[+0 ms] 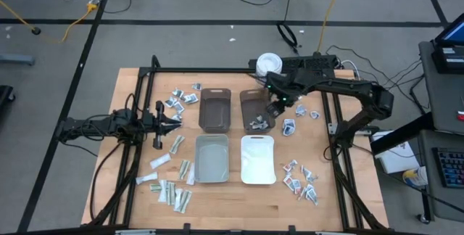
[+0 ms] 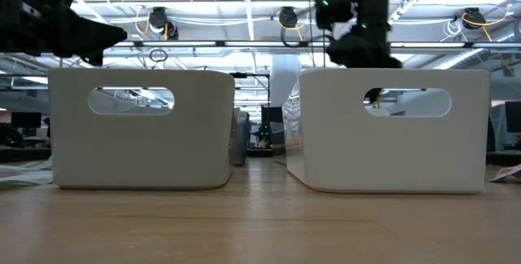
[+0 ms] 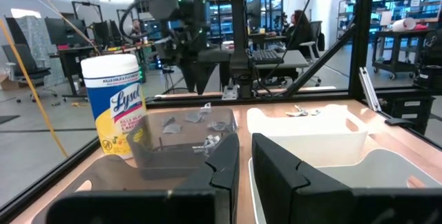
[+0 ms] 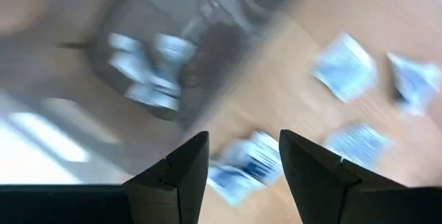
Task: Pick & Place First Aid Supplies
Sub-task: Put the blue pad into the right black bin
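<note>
Silver-grey packets (image 1: 301, 177) lie scattered on tabletop (image 1: 290, 209); several sit in brown bin (image 1: 254, 97). Right gripper (image 1: 278, 112), jaws open, empty, beside bin. Left gripper (image 1: 174, 118) closed, idle. Next: descend on packet (image 1: 288, 126).

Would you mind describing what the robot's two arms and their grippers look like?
Both arms are dark, nearly black, built of slim jointed links. The left gripper ends in two thin dark fingers; from the left wrist view its fingers are chunky, matte black and stepped. The right gripper carries small green lights near its wrist, and its fingers are black wedges. Black cables trail behind the right arm's base.
</note>
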{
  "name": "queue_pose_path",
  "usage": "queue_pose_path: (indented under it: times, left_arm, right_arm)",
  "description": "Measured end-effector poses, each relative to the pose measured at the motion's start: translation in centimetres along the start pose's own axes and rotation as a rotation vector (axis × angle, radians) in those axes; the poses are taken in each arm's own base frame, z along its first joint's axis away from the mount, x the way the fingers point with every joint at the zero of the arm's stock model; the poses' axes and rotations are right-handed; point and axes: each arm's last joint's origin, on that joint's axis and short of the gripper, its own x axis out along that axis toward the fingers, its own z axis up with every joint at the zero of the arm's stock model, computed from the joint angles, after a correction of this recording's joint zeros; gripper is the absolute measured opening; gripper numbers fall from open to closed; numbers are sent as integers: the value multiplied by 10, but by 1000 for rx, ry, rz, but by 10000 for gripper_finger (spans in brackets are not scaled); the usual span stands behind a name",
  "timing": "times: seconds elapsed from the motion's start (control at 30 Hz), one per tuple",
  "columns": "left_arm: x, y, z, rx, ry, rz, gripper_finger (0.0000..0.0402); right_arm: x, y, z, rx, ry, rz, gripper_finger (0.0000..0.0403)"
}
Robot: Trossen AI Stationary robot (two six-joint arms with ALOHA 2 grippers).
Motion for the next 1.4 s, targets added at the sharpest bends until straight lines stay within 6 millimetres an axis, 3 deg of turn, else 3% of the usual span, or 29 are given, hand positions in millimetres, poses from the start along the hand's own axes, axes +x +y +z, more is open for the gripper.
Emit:
queue_pose_path:
  times: [0.33, 0.63, 0.9, 1.4]
  left_arm:
    - [0, 0, 0, 0, 0, 0, 47]
    - [0, 0, 0, 0, 0, 0, 47]
    - [0, 0, 0, 0, 0, 0, 47]
    - [0, 0, 0, 0, 0, 0, 47]
  right_arm:
    - [18, -62, -52, 231, 14, -142, 171]
    - [31, -99, -78, 411, 42, -173, 171]
    - [41, -114, -87, 450, 57, -214, 171]
    - [83, -126, -97, 517, 79, -214, 171]
